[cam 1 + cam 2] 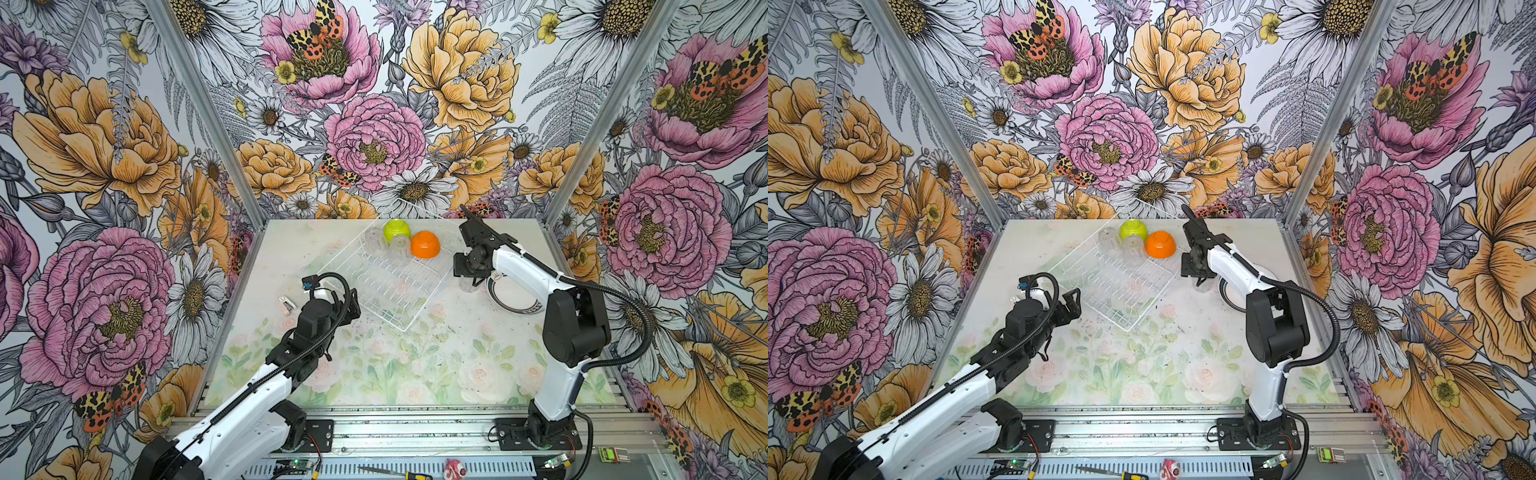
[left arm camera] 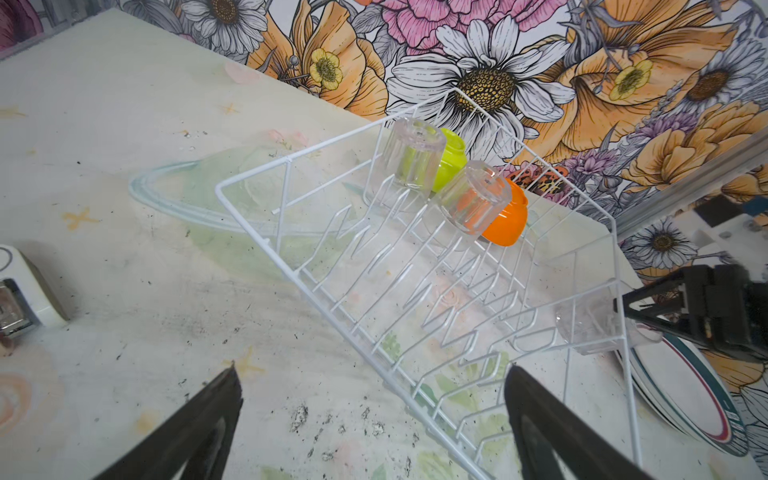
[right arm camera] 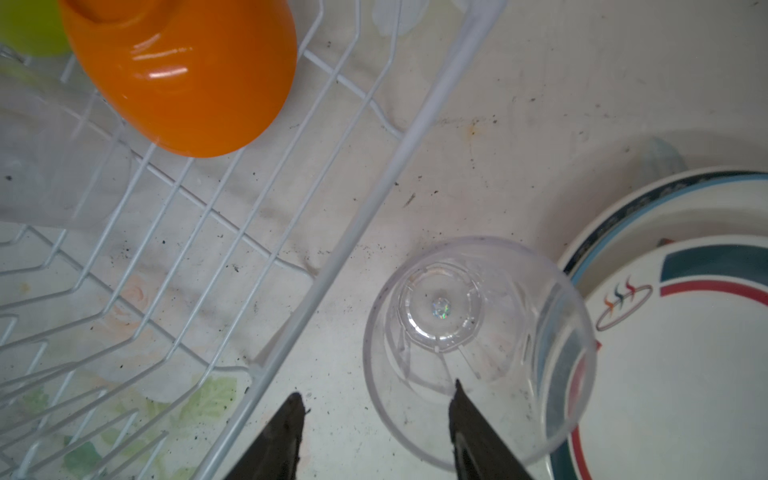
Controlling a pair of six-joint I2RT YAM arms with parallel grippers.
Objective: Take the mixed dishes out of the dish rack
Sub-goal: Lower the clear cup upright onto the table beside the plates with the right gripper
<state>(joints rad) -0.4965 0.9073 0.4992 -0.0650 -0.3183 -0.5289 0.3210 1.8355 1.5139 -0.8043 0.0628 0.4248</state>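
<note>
The white wire dish rack (image 1: 386, 291) lies diagonally mid-tabletop, its long axis running from 7 to 1 o'clock. At its 1 o'clock end the lime-green bowl (image 1: 397, 231) and orange bowl (image 1: 425, 244) sit upside down, with two clear tumblers (image 1: 374, 237) (image 1: 400, 246) inverted beside them. The third tumbler (image 3: 478, 349) stands mouth up on the tabletop at the rack's 3 o'clock. Just beyond it lie the stacked white plates (image 3: 685, 353) with teal and red rim bands.

Three clear tumblers (image 2: 413, 156) (image 2: 473, 199) (image 3: 478, 349) — two in the dish rack (image 1: 386, 286), one outside it. Two bowls — one lime-green bowl (image 1: 397, 230), one orange bowl (image 1: 425, 244). Stacked plates (image 3: 685, 374), at least two.
</note>
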